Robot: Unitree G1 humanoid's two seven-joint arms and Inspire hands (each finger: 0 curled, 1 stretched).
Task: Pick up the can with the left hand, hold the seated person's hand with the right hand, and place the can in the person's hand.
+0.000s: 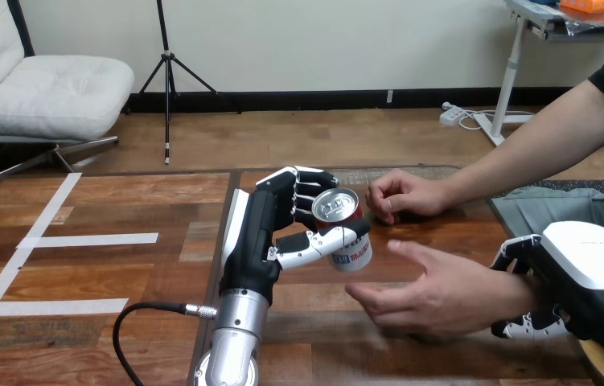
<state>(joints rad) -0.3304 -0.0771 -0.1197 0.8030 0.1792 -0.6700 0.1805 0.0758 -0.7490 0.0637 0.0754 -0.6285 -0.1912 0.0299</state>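
Gripping at the near right, clasped the person's wrist in the right hand, with fingers curled over and under it. Just beyond, met the person's nearer hand, open above the worktop. Further in, clenched the can upright in the left hand, near that palm but apart. Risked a drop if released short of the palm, or a knock against the person's farther hand

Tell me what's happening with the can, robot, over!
Left hand shut on can. Right hand curled round person's wrist. Person's open hand beside can. Nothing between them.
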